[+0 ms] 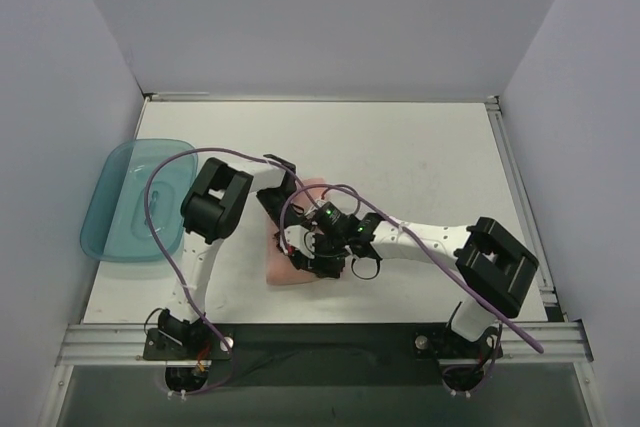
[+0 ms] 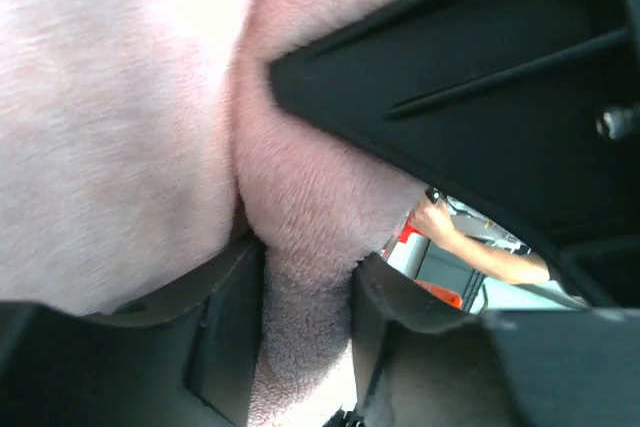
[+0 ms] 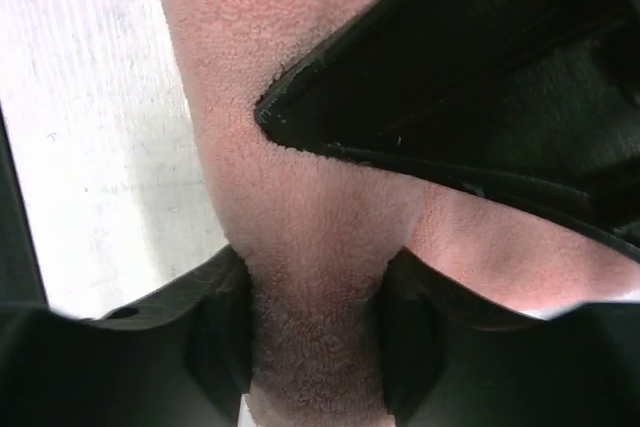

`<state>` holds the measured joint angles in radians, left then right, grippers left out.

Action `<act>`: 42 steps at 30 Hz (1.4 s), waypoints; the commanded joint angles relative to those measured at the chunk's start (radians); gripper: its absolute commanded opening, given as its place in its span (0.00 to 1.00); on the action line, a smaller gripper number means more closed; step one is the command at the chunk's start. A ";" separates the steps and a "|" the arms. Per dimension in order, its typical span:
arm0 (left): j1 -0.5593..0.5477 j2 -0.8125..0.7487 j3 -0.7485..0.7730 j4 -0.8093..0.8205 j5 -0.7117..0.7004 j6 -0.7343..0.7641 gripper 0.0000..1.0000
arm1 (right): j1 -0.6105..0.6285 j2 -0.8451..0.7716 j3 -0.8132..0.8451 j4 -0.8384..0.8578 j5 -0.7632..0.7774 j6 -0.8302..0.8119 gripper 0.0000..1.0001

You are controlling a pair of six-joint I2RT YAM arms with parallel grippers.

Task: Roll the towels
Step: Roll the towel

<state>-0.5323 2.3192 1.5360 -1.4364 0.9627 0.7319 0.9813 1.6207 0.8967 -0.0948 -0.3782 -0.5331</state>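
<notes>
Towel lies near the middle of the worktop, a little toward the near edge. It is bunched under the left arm and the right arm, so most of it is hidden from above.

The step in hand, as I judge it, is the rolling itself. The left jaws are opening around a thick fold of the pink cloth, and the right jaws are clamped on a similar fold. Each fold shows clearly in its own wrist view. The two arms meet very close together over the cloth. How many turns the roll has I cannot say, because the arms cover it; perhaps it is only begun.

The next move calls for the two arms to take fresh grips on the cloth in turn, so that the roll comes out straight and not twisted.

The worktop is white and matte. A teal tray sits at its left edge, well apart from the towel. Plain pale walls close three sides.
</notes>
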 commanded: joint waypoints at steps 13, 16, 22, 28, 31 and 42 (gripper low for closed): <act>0.305 -0.133 0.214 0.176 -0.174 -0.017 0.60 | -0.087 0.166 0.138 -0.331 -0.335 -0.002 0.00; 0.365 -0.205 0.312 0.168 -0.115 -0.049 0.61 | -0.113 0.232 0.191 -0.411 -0.392 -0.005 0.00; 0.474 -0.430 0.253 0.241 -0.044 -0.113 0.62 | -0.154 0.381 0.338 -0.571 -0.499 0.022 0.00; 0.522 -0.823 -0.176 0.559 -0.047 -0.193 0.66 | -0.173 0.511 0.441 -0.658 -0.553 0.090 0.00; 0.505 -1.010 -0.359 0.662 -0.073 -0.189 0.71 | -0.191 0.594 0.504 -0.718 -0.608 0.131 0.00; -0.068 -1.336 -0.724 0.744 -0.571 -0.097 0.80 | -0.237 0.821 0.674 -0.898 -0.732 0.119 0.04</act>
<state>-0.4747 1.0004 0.8482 -0.7872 0.5945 0.6178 0.7403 2.3600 1.5669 -0.9112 -1.2308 -0.3981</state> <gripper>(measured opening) 0.799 0.306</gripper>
